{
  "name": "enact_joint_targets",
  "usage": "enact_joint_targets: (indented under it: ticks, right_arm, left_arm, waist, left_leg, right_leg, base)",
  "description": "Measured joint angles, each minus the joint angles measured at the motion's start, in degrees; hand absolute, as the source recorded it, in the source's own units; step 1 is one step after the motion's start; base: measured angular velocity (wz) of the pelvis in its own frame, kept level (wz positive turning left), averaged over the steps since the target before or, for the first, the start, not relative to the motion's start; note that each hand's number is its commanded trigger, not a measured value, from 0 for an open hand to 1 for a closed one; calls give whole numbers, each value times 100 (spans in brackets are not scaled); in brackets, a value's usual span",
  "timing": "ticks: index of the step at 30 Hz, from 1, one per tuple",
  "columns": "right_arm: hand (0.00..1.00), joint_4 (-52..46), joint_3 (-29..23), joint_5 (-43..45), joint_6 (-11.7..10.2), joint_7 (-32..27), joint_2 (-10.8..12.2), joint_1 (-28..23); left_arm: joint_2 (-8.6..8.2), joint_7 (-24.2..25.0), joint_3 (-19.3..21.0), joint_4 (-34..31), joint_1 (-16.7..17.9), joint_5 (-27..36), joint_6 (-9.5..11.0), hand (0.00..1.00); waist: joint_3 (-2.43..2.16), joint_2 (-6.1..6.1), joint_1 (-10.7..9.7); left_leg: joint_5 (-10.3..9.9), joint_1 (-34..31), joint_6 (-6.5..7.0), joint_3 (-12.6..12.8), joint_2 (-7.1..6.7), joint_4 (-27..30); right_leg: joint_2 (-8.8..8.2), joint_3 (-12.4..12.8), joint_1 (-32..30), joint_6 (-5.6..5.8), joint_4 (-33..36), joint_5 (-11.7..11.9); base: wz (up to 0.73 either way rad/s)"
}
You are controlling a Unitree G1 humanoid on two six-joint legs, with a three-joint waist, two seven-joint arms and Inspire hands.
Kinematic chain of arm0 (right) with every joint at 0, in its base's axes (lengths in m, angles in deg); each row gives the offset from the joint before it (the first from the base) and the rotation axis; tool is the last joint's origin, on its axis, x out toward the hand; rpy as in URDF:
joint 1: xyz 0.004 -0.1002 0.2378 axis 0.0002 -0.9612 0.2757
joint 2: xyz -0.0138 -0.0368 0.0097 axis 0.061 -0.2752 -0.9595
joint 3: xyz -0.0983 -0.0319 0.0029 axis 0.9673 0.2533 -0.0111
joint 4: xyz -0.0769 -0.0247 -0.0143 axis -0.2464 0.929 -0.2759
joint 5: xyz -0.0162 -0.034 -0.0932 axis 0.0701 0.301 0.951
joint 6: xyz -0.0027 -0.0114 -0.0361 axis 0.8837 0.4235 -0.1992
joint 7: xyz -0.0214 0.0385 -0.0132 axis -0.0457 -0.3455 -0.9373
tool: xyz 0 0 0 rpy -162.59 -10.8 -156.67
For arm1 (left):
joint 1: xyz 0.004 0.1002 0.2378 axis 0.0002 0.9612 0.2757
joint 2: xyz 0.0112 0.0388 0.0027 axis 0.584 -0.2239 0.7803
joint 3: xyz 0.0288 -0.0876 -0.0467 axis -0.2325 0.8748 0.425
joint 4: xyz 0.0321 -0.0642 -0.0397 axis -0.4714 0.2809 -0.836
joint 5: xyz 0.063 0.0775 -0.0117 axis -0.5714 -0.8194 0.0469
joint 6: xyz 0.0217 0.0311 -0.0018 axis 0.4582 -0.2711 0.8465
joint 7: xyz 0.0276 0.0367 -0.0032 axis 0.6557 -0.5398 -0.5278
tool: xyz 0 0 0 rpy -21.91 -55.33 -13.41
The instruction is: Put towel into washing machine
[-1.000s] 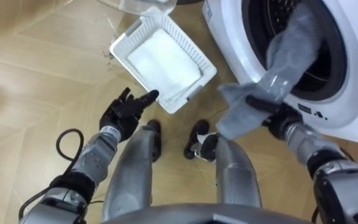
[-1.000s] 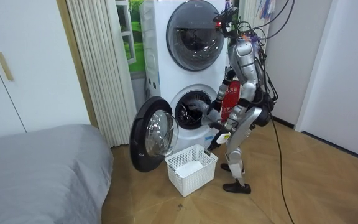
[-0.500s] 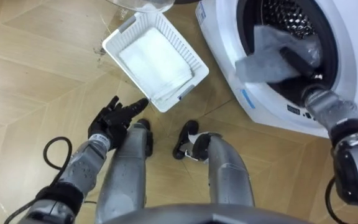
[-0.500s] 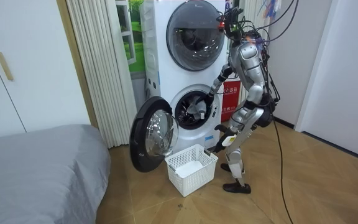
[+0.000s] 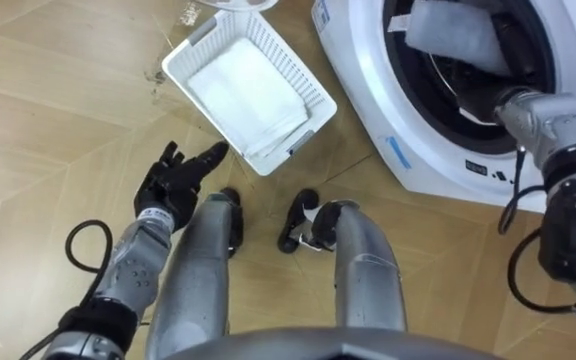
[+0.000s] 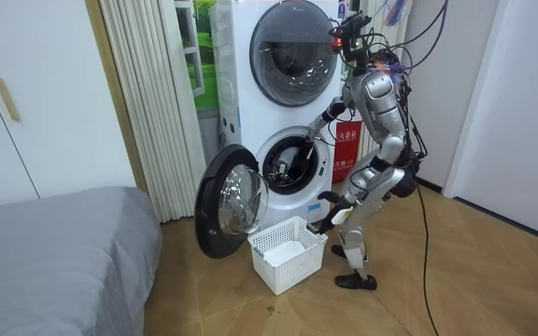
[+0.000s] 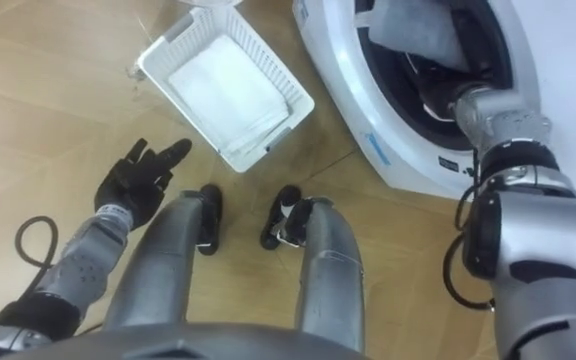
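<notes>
Moved: towel (image 5: 458,35) now fully inside washing machine (image 5: 368,110) drum
Right hand: in there too, can't tell grip
Left hand (image 5: 173,180): spread, idle outside
Next: guess release, pull arm out

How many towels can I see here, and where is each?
2. A grey towel lies in the drum of the washing machine; a white towel lies folded in the basket on the floor. Others may be hidden deeper in the drum.
</notes>
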Motion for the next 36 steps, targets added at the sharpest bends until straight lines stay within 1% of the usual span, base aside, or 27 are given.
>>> enact_joint_targets:
  ticks: [2, 3, 4, 6, 7, 8, 10, 12, 13, 14, 17, 18, 20, 23, 24, 27, 30, 33, 34, 35, 36]
  right_arm:
    - [0, -13, -145, -147, -246, -338, 0, 18]
    - [0, -39, -161, -189, -309, -424, 0, 21]
    - [0, -94, -163, -280, -449, -578, 0, 35]
    - [0, -222, -163, -355, -593, -825, 0, 36]
    - [0, -298, -163, -358, -705, -977, 0, 37]
    - [0, -376, -163, -358, -831, -1106, 0, 37]
    - [0, -429, -163, -379, -972, -1218, 0, 41]
    - [0, -440, -162, -449, -1044, -1326, 0, 47]
    - [0, -440, -162, -470, -1083, -1345, 0, 47]
    - [0, -439, -162, -514, -1170, -1379, 0, 46]
    - [0, -438, -159, -566, -1354, -1459, 1, 21]
    - [0, -438, -158, -591, -1384, -1469, 1, 7]
    - [0, -397, -159, -706, -1525, -1489, 1, -53]
    - [0, -222, -159, -847, -1548, -1558, 5, -66]
    - [0, -186, -159, -859, -1583, -1611, 9, -75]
    - [0, -187, -159, -858, -1583, -1671, 15, -155]
    - [0, -405, -159, -756, -1690, -1758, 45, -361]
    - [0, -638, -102, -568, -1953, -1747, 148, -665]
    - [0, -669, -72, -475, -2083, -1688, 226, -838]
    - [0, -688, 69, -309, -2193, -1584, 301, -1020]
    - [0, -691, 126, -180, -2304, -1479, 383, -1218]
  left_arm:
    - [-73, -78, -21, -3, -43, -19, 52, 0]
    - [-85, -92, -32, -7, -53, -19, 65, 0]
    - [-100, -117, -50, -15, -69, -20, 80, 0]
    - [-122, -183, -69, -22, -87, -24, 81, 0]
    - [-136, -227, -84, -79, -89, -59, 85, 0]
    - [-130, -244, -119, -164, -94, -65, 125, 0]
    - [-148, -245, -129, -172, -106, -68, 235, 0]
    - [-154, -238, -155, -172, -166, -73, 330, 0]
    - [-155, -236, -183, -172, -178, -73, 345, 0]
    - [-157, -230, -257, -172, -200, -108, 364, 0]
    - [-166, -196, -404, -132, -268, -137, 375, 0]
    - [-167, -187, -446, -125, -266, -141, 376, 0]
    - [-159, -74, -586, -67, -252, -220, 375, 0]
    - [-153, -28, -630, 50, -233, -229, 376, 0]
    - [-126, -25, -638, 88, -239, -225, 376, 0]
    - [-115, 6, -693, 147, -236, -228, 370, 0]
    - [-137, 51, -690, 284, -321, -243, 347, 0]
    - [-180, 82, -686, 609, -480, -241, 324, 0]
    - [-189, 80, -681, 785, -518, -293, 321, 0]
    - [-186, 79, -675, 966, -524, -431, 312, 0]
    - [-174, 74, -660, 1069, -474, -541, 305, 0]
  waist:
    - [-1, 26, 10]
    - [-1, 27, 20]
    - [-1, 28, 39]
    - [-3, 78, 48]
    - [-6, 131, 58]
    - [-8, 171, 60]
    - [-10, 196, 75]
    - [-11, 209, 108]
    - [-11, 209, 125]
    - [-8, 217, 154]
    - [-3, 264, 220]
    - [-2, 267, 244]
    - [0, 315, 332]
    - [5, 336, 375]
    - [6, 351, 375]
    - [9, 371, 375]
    - [8, 441, 371]
    - [14, 509, 414]
    - [9, 551, 443]
    - [10, 601, 492]
    - [0, 670, 520]
  left_leg:
    - [-38, -56, 59, 2, -10, 83]
    - [-43, -69, 68, 10, -15, 90]
    - [-52, -84, 84, 46, -22, 97]
    - [-66, -84, 112, 76, -37, 107]
    - [-70, -83, 122, 82, -50, 107]
    - [-63, -80, 137, 93, -89, 92]
    - [-62, -67, 157, 140, -116, 88]
    - [-60, -58, 159, 140, -116, 86]
    - [-60, -56, 159, 140, -116, 86]
    - [-60, -51, 160, 139, -116, 82]
    - [-30, 9, 175, 123, -115, 3]
    - [-18, 36, 175, 125, -115, -34]
    - [10, 156, 180, 113, -91, -166]
    - [35, 432, 198, 116, -107, -403]
    - [39, 517, 202, 114, -113, -479]
    - [47, 663, 217, 111, -118, -628]
    - [57, 761, 235, 90, -114, -760]
    - [69, 941, 257, 107, -89, -925]
    - [74, 1077, 261, 102, -70, -1024]
    - [76, 1253, 260, 100, -46, -1150]
    - [76, 1425, 258, 92, -3, -1277]
  right_leg:
    - [-6, 20, -29, 47, 54, -29]
    - [-7, 22, -46, 56, 64, -31]
    - [-15, 60, -86, 70, 123, -28]
    - [-41, 88, -102, 91, 148, -31]
    - [-57, 95, -107, 106, 153, -29]
    - [-93, 123, -129, 125, 186, -38]
    - [-88, 246, -177, 142, 229, -44]
    - [-81, 253, -172, 148, 223, -40]
    - [-80, 255, -171, 148, 220, -40]
    - [-81, 252, -164, 148, 208, -40]
    - [-71, 223, -86, 174, 109, -17]
    - [-67, 219, -63, 174, 69, 0]
    - [-35, 158, 91, 171, -117, 70]
    - [12, 189, 335, 230, -296, 118]
    - [15, 177, 421, 237, -368, 133]
    - [30, 155, 565, 261, -515, 170]
    - [95, 165, 698, 318, -705, 207]
    - [155, 165, 921, 361, -919, 235]
    - [208, 164, 1075, 385, -1072, 264]
    - [255, 152, 1263, 383, -1238, 315]
    - [343, 151, 1466, 393, -1458, 384]
  base:
    - [8]
    - [0]
    - [-6]
    - [-2]
    - [4]
    - [4]
    - [2]
    - [0]
    - [0]
    - [0]
    - [0]
    - [-4]
    - [-6]
    - [-4]
    - [0]
    - [0]
    - [4]
    - [6]
    - [-8]
    - [-15]
    - [-16]
